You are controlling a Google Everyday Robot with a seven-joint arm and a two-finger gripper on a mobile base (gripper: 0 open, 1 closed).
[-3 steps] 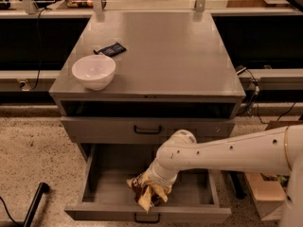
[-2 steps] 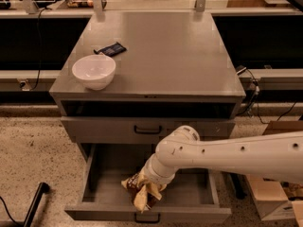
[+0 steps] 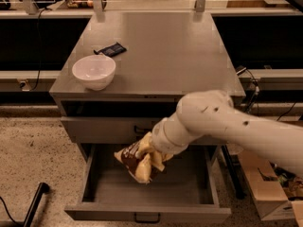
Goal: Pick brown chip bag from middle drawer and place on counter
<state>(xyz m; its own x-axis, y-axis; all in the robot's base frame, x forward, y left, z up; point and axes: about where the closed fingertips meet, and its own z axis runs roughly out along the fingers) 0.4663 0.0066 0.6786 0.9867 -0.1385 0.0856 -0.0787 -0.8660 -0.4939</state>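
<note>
The brown chip bag (image 3: 134,161) is glossy dark brown and tan. It hangs crumpled in the air above the floor of the open middle drawer (image 3: 109,188). My gripper (image 3: 150,154) is shut on the bag's upper right part, just below the closed drawer front above. My white arm (image 3: 222,122) comes in from the right and hides the gripper's wrist. The grey counter (image 3: 165,51) lies above, with its near edge right over the bag.
A white bowl (image 3: 93,71) stands on the counter's front left. A small dark-blue packet (image 3: 110,49) lies behind it. The upper drawer front (image 3: 104,129) is closed. A cardboard box (image 3: 265,186) stands on the floor at right. A black bar (image 3: 33,203) lies at lower left.
My gripper has lifted the chip bag off the drawer floor and raised it toward the counter's front edge. The arm has swung up and closer to the camera.
</note>
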